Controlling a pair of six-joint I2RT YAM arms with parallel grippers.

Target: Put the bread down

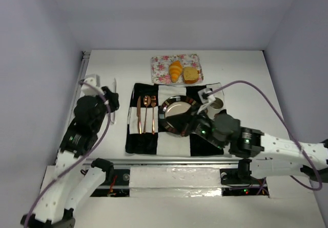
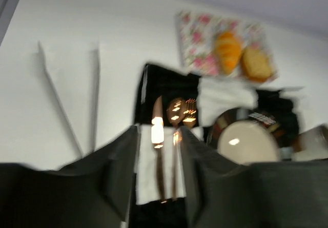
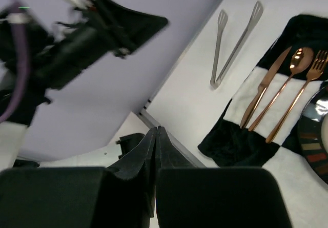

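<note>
- Top external view: the white table [image 1: 246, 74] carries a black-and-white placemat [image 1: 136, 141] at centre frame. A floral tray [image 1: 161, 66] lies just beyond the mat's upper edge.
- Tray contents: both bread pieces sit on the tray, in the upper middle of the frame and side by side. The croissant [image 1: 176, 71] is on the left with its long axis running up-down in the frame. The bun [image 1: 190, 75] is close on its right.
- Plate [image 1: 173, 110]: lies on the mat directly below the tray and is bare of bread, so I judge that placing has not begun.
- Governing relation: the bread lies up-frame of both arms. The right pincer [image 3: 156, 136] hangs over the lower right rim of the plate and is the nearer. The left pincer [image 2: 158, 136] is at the left of the frame, off the mat and near the tongs [image 2: 66, 100].
- Right pincer: fingers pressed tight together, nothing between them.
- Left pincer: fingers stand narrowly apart. Only the cutlery [image 2: 174, 130] shows through the gap, and nothing is held. The tongs lie to the left of the fingers in the left wrist view, not between them.
</note>
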